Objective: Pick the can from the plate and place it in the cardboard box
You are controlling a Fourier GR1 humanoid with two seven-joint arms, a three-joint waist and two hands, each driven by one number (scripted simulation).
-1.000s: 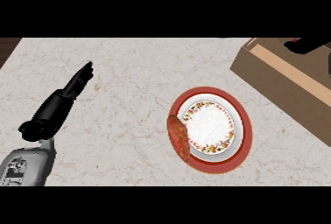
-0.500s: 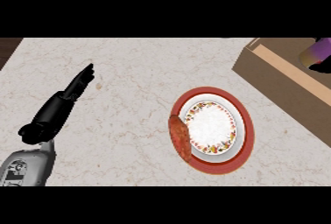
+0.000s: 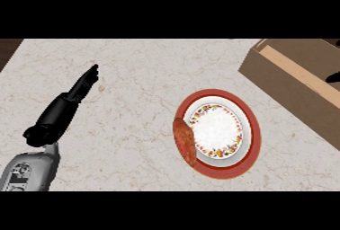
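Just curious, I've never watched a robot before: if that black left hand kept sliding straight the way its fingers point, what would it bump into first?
Probably nothing. The left hand points up and slightly right across bare counter, well left of the plate and cardboard box, toward the counter's far edge.

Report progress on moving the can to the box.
Done: unclear; no can shows plainly on the plate or in the cardboard box. In hand: a dark shape, likely the right robot hand, is over the box at the view's edge. The left robot hand rests open. Left: confirming placement.
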